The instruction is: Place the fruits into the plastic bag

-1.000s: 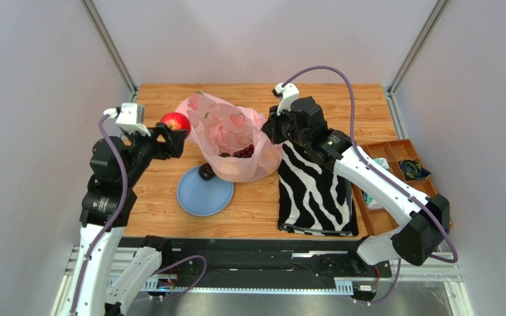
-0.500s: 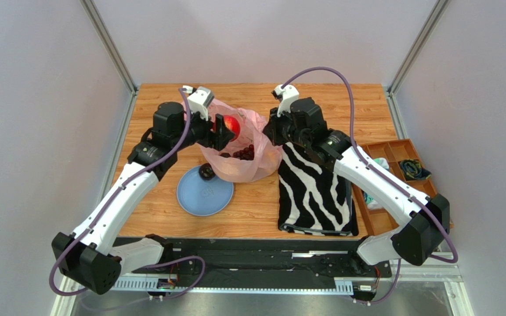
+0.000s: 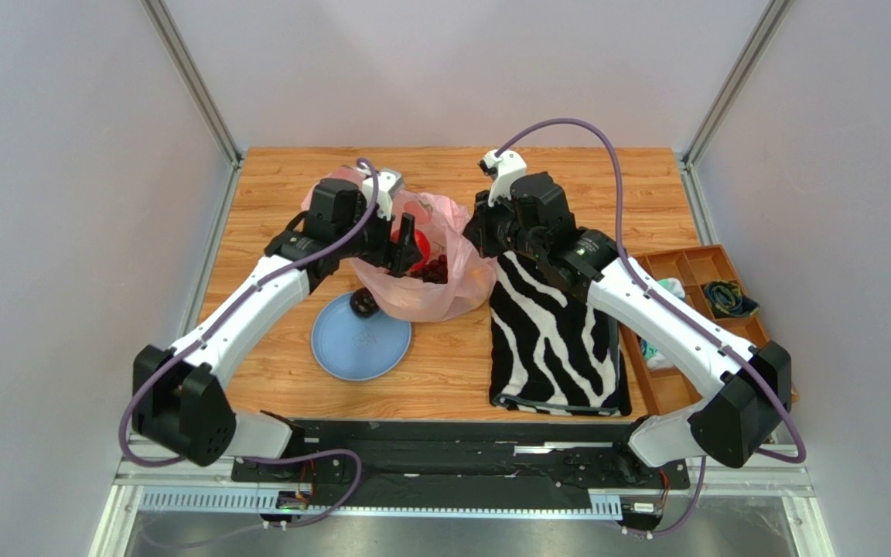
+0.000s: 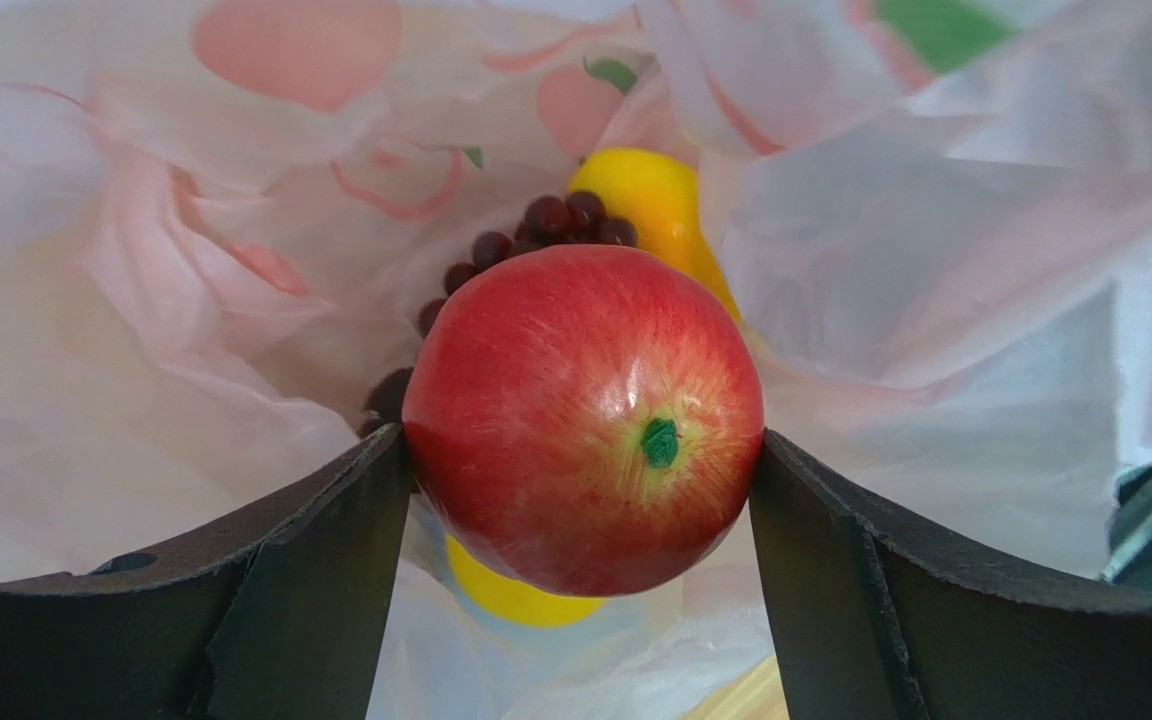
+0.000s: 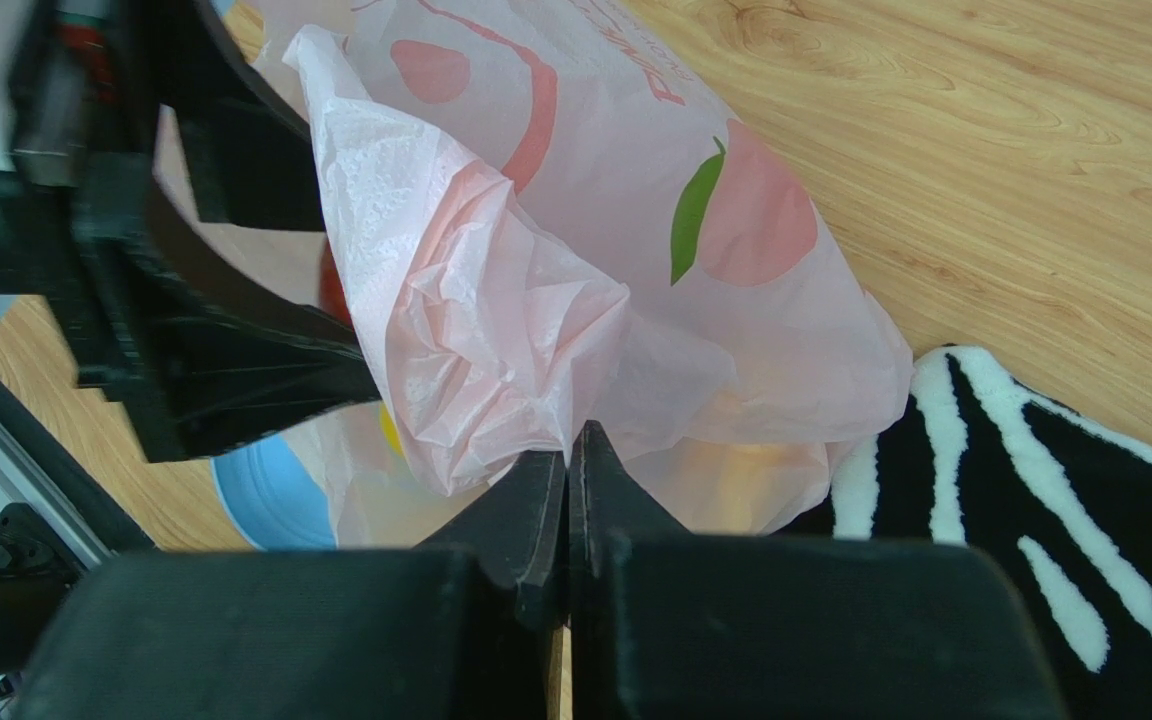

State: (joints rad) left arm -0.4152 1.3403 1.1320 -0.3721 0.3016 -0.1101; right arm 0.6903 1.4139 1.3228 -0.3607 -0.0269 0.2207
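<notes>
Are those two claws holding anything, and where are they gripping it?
The left claw clamps the red apple by its opposite sides; the right claw pinches a fold at the plastic bag edge.

I record the apple (image 4: pixel 582 420) as red with fine yellow streaks and a small green spot at its dimple. The bag (image 4: pixel 117 315) is translucent pale pink, printed with darker pink peaches and green leaves. Inside it I see dark purple grapes (image 4: pixel 560 222) and a yellow fruit (image 4: pixel 657 195). The left gripper (image 4: pixel 579 465) and right gripper (image 5: pixel 569 450) are both black. From the top view I note a plain blue plate (image 3: pixel 351 346) bearing one near-black fruit (image 3: pixel 362 304), a black-and-white zebra-striped cloth (image 3: pixel 555 337), an orange-brown wood-grain table (image 3: pixel 648 186), white arms (image 3: pixel 671 331) with black joints, and purple cables (image 3: pixel 584 121).
</notes>
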